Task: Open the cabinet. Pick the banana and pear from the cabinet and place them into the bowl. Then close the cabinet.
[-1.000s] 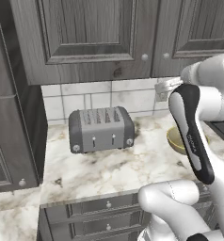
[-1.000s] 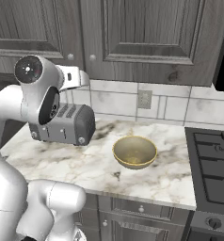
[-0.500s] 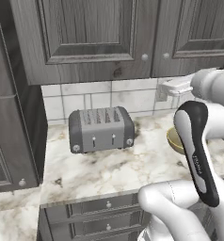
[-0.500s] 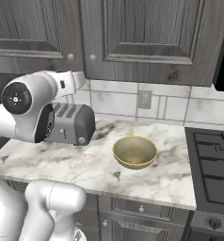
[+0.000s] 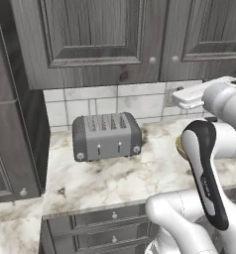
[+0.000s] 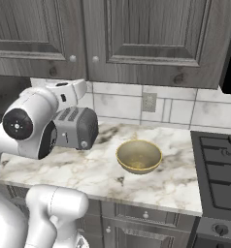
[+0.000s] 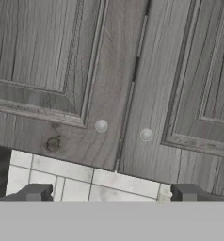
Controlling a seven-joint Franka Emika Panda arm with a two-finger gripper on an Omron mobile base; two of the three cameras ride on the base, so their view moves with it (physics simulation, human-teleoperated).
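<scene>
The cabinet [image 7: 109, 70] fills the wall above the counter with both dark grey doors shut. Its two round knobs [image 7: 100, 125] [image 7: 146, 135] sit side by side at the middle seam, also seen from the base [image 5: 152, 60] [image 6: 73, 58]. My gripper [image 7: 113, 195] is open and empty, facing the doors just below the knobs and short of them. The white hand [image 6: 71, 90] hovers to the right of the toaster. The tan bowl [image 6: 139, 156] stands empty on the marble counter; from the left my arm covers most of the bowl [image 5: 180, 144]. Banana and pear are hidden.
A grey toaster [image 5: 106, 135] stands at the back of the counter [image 5: 115, 183], left of the bowl. A stove [image 6: 219, 164] borders the counter on the right. A tall side cabinet [image 5: 11, 124] closes the left end. Drawers [image 5: 112, 216] run below.
The arm's elbow has dropped and swung lower, and the hand has sunk slightly below the cabinet doors. The jaws stayed open and nothing else has moved.
</scene>
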